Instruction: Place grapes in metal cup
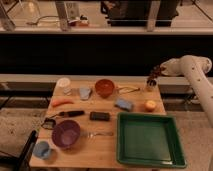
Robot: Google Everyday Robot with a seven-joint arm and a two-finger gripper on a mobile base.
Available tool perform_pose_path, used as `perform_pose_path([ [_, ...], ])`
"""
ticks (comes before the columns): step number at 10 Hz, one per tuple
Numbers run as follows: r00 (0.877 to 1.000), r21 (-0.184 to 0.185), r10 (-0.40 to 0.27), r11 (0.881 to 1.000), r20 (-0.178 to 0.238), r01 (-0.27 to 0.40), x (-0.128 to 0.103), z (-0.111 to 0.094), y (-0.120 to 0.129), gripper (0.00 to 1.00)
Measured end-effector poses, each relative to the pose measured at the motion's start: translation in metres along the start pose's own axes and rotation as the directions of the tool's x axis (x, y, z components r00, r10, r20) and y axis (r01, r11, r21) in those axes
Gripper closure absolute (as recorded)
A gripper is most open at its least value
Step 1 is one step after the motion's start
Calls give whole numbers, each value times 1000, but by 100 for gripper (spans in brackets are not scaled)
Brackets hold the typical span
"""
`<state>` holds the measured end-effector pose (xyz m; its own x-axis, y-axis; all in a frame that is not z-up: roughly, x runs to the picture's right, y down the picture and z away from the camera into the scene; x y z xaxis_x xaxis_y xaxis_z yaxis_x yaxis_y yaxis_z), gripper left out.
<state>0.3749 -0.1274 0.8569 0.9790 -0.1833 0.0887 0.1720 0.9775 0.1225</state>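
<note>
The grapes, a small dark reddish bunch, hang at the tip of my gripper at the table's far right corner. The gripper sits at the end of the white arm that comes in from the right, and it is shut on the grapes. The metal cup, small and silvery-tan, stands upright on the table directly below and slightly left of the grapes. The grapes are held just above the cup's rim.
A round orange fruit lies in front of the cup. A green tray fills the near right. An orange bowl, white cup, blue sponge, purple bowl and light blue cup stand to the left.
</note>
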Motion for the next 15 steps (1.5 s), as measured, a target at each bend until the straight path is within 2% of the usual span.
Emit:
perform_pose_path([
  [2, 1000, -13, 3, 1000, 5, -3, -1, -1, 3, 100],
  [5, 1000, -57, -8, 998, 15, 9, -5, 13, 4, 100],
  [8, 1000, -79, -8, 997, 5, 8, 3, 17, 5, 100],
  [12, 1000, -92, -10, 996, 1, 10, 1, 7, 14, 100],
  [15, 1000, -115, -4, 993, 11, 6, -3, 3, 27, 100],
])
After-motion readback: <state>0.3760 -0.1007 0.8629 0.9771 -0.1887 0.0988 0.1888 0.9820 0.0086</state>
